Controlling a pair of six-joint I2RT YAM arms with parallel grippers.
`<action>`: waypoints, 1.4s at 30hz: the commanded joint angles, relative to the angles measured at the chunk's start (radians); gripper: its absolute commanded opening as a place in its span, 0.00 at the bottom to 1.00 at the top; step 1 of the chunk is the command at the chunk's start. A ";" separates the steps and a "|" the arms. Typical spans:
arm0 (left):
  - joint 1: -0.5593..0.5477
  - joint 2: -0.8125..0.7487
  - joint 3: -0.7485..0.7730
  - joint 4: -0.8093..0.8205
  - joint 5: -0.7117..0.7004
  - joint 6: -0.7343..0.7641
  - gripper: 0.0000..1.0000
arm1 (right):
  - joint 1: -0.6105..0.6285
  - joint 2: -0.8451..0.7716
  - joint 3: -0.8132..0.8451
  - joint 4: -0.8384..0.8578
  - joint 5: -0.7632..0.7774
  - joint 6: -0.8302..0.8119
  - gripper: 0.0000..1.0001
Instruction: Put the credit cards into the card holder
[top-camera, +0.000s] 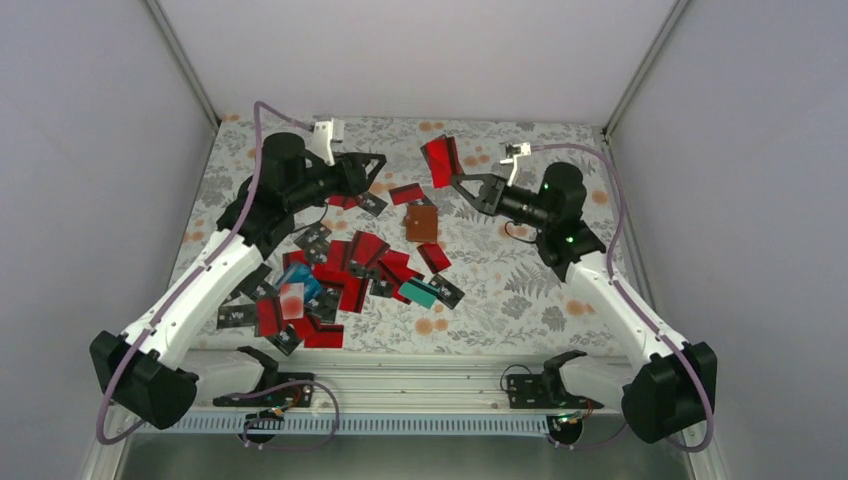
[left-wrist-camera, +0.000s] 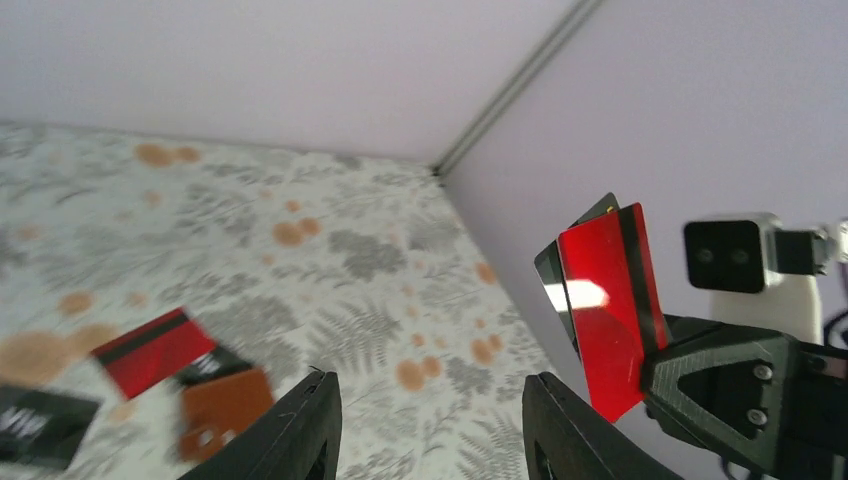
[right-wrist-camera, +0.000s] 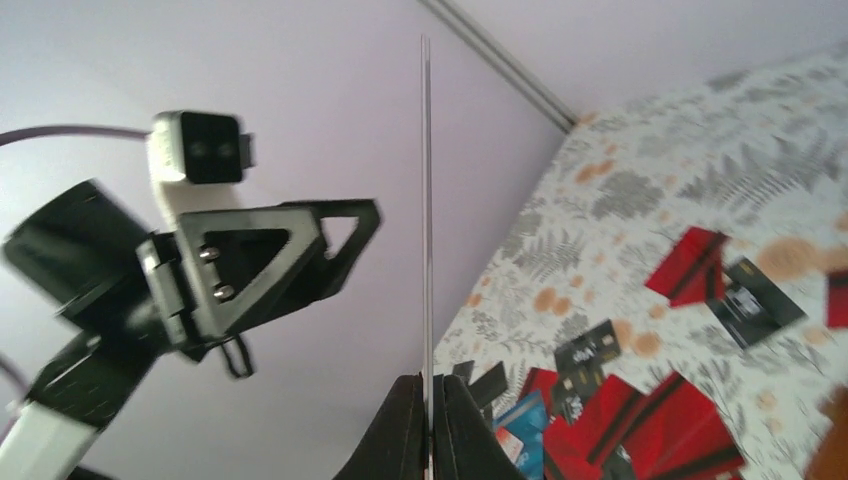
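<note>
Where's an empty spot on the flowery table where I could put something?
The biggest bare patch is at the near right, between the pile of credit cards and the right arm. There's also a thin bare strip along the back wall. It's crowded at that pile, near left, and around the card holder.

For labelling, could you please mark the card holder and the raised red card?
card holder (top-camera: 422, 223), top view, middle of its brown cover.
raised red card (left-wrist-camera: 608, 335), left wrist view, middle of red face.
</note>
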 joint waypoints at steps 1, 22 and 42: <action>0.044 0.049 0.030 0.214 0.291 0.020 0.47 | -0.023 0.031 0.087 0.086 -0.176 -0.070 0.04; 0.072 0.155 0.034 0.507 0.601 -0.013 0.39 | -0.036 0.117 0.201 0.129 -0.378 -0.064 0.04; 0.071 0.148 0.032 0.436 0.552 0.007 0.02 | -0.037 0.155 0.269 -0.087 -0.283 -0.174 0.04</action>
